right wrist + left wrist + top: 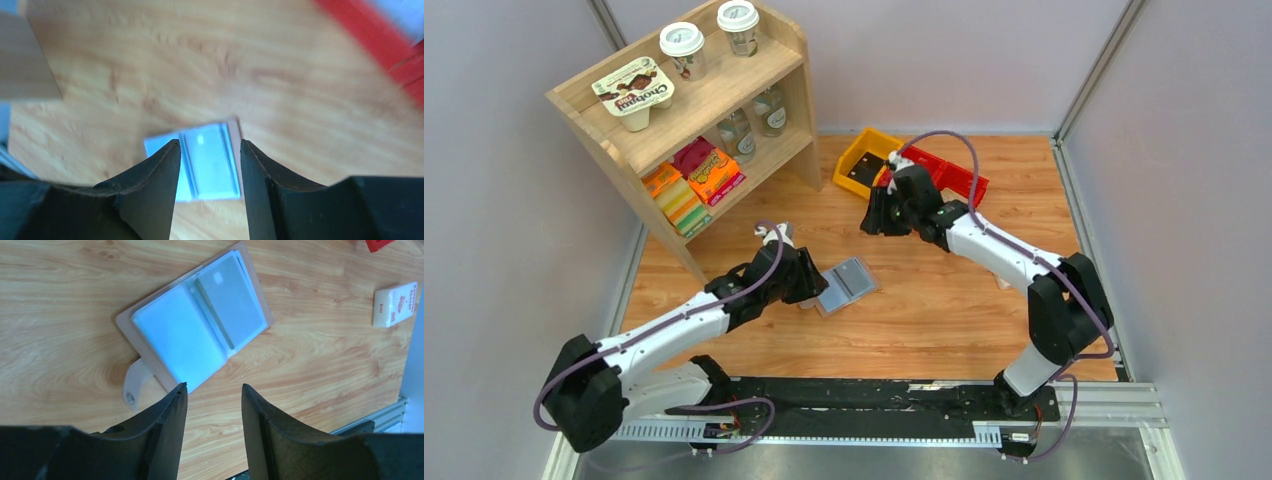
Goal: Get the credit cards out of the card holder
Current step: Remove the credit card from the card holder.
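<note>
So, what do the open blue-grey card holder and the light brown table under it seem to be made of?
The card holder looks like translucent plastic sleeves on a tan backing, perhaps faux leather: a card shows through one panel. The table looks like wood or laminate: visible grain.

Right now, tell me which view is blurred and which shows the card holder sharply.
Left wrist: crisp, the open card holder shows a pale sheen on its sleeves. Right wrist: blurred throughout, the red bin a mere smear. Top external: sharp, evenly lit, no harsh glare.

Pale blue card holder (200,325), beige edge, grey card (235,300), red-printed white packet (395,304)
</note>
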Robot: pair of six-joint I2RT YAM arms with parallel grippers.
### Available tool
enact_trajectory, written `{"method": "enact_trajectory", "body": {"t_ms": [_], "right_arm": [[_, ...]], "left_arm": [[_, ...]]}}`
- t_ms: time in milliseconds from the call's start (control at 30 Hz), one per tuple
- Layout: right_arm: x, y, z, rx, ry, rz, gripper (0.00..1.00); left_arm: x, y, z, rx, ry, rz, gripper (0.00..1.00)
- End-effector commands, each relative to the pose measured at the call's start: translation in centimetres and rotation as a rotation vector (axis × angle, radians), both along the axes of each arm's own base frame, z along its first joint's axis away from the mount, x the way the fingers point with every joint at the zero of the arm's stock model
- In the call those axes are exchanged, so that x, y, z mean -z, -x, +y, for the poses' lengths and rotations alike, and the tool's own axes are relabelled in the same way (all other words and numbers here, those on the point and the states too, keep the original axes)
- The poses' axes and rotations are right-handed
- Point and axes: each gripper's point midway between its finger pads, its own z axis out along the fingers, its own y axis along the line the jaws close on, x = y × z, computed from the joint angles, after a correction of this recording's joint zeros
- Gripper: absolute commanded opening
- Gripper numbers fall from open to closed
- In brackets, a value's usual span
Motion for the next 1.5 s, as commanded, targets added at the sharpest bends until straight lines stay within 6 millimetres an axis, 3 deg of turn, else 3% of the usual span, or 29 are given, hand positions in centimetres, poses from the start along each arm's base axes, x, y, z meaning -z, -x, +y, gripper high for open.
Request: {"method": "enact_trajectory", "body": {"t_ms": [0, 167, 433, 700, 967, 1233, 1467], "right_arm": [[2.4, 4.9, 0.8, -0.131, 0.033, 0.075, 0.51], [5.7, 7.3, 1.6, -0.183, 0.068, 0.155, 0.52], [8.9, 8.5, 3.1, -0.235, 0.1, 0.228, 0.54], [11.2, 9.2, 3.7, -0.263, 0.141, 0.287, 0.54], [10.5, 9.6, 4.5, -0.281, 0.146, 0.273, 0.55], [8.6, 8.1, 3.5, -0.226, 0.237, 0.164, 0.6], [9.1, 8.2, 4.6, -0.267, 0.225, 0.168, 0.61]], "left_arm": [[-1.9, -2.0, -3.0, 0.029, 0.099, -0.014, 0.51], [1.3, -2.5, -3.6, 0.031, 0.095, 0.079, 0.48], [6.3, -1.1, -2.2, 0.019, -0.004, 0.22, 0.41], [8.0, 0.3, -0.6, 0.005, -0.085, 0.277, 0.36], [9.0, 0.7, -0.2, -0.005, -0.095, 0.299, 0.34], [9.4, 0.9, 0.0, -0.01, -0.097, 0.308, 0.3], [9.4, 1.0, 0.1, -0.012, -0.092, 0.305, 0.29]]}}
